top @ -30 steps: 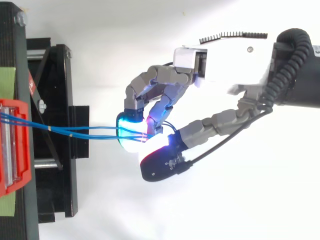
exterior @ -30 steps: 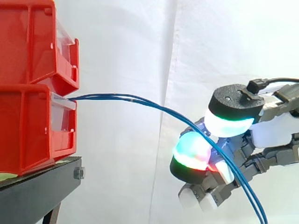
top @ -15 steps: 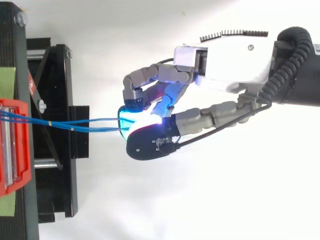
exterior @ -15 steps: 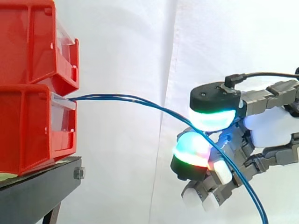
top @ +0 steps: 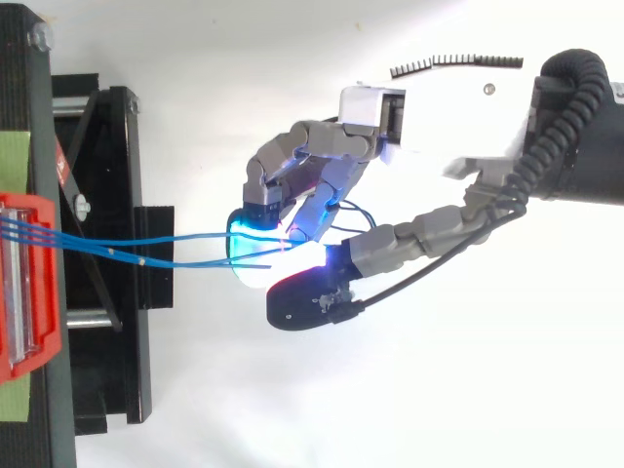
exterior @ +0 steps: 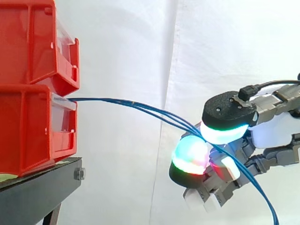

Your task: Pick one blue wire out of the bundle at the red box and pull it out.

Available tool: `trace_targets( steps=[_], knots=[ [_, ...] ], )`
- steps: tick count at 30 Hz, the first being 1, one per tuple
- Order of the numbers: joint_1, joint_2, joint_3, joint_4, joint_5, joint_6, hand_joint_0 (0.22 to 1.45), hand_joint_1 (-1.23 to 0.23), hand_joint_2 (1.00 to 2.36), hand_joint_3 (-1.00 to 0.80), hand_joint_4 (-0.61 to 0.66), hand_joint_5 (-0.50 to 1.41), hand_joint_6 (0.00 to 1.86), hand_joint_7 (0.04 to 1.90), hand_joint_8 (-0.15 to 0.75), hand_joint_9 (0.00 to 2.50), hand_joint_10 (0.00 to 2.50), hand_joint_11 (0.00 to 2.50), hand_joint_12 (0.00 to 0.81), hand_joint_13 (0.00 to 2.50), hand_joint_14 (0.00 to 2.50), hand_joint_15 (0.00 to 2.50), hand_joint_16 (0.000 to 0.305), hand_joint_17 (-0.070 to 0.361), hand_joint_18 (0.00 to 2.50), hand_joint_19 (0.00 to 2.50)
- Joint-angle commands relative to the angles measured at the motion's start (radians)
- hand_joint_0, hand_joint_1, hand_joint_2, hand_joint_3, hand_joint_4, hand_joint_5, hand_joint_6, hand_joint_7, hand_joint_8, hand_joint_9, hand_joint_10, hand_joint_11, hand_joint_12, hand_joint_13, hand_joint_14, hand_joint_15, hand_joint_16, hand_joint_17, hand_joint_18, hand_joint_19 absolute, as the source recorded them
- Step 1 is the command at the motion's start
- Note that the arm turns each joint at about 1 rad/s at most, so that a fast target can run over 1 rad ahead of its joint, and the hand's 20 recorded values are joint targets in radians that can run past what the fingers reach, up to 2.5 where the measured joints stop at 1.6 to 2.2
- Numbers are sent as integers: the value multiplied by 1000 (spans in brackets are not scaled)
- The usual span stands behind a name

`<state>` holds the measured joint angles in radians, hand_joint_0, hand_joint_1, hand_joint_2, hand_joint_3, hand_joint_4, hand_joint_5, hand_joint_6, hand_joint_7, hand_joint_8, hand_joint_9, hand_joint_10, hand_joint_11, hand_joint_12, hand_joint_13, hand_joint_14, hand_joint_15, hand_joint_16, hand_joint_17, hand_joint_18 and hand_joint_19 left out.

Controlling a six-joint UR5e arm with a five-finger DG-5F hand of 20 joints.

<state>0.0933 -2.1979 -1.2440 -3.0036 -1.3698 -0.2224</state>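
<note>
Blue wires [exterior: 112, 100]: ends hidden inside the red box [exterior: 33, 126]; they leave the side view's edge at 5 o'clock. Between the hand's [top: 439, 107] glowing pads [top: 255, 257], glare swallows them, so the pinched strand cannot be told. Red box cut off at 9 o'clock.

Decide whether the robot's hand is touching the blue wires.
Touching. In the side view the blue wires pass between two glowing pads of the hand, which pinch them.

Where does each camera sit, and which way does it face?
Side view: beside the work, looking level at the stacked red plastic bins and thin blue wires; the hand enters from the right.
Top view: above, looking down on the black stand; hand and forearm enter from the right.
Shared: bins, wires, and the hand curled round the wires.
</note>
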Motion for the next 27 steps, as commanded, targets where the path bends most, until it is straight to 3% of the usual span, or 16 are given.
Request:
trace_targets(
  steps=[1,3,5,10,18,21,23,27],
  knots=[
    [0,0,0,0,0,0,590,-823,1009,-81,346,-66,607,1150,273,1029,19,526,410,565,14,352,72,161,423,463],
    [0,0,0,0,0,0,565,-687,1010,-151,350,-35,516,1318,256,1025,17,437,407,563,13,326,72,161,392,474],
    [0,1,0,0,0,0,564,-580,1007,-176,370,-26,502,1263,258,1043,14,354,410,565,13,315,73,165,377,471],
    [-1,0,0,0,-2,0,585,-500,1008,-135,376,-23,503,1182,243,1058,16,335,400,562,13,308,72,161,364,486],
    [-1,0,0,0,-2,0,599,-661,1006,-41,312,-33,501,1293,280,1097,19,485,417,601,14,355,73,163,400,482],
    [-1,0,0,0,-2,0,591,-752,1008,-64,284,-73,606,1086,284,1091,24,630,423,602,15,375,72,163,406,472],
    [-1,0,0,0,-2,0,600,-817,1012,-82,281,-121,768,815,270,1074,26,695,408,585,16,381,68,153,389,475],
    [-1,0,0,0,-3,0,600,-837,1015,-48,274,-124,796,755,270,1080,27,746,404,578,16,379,67,151,399,468]
  ],
)
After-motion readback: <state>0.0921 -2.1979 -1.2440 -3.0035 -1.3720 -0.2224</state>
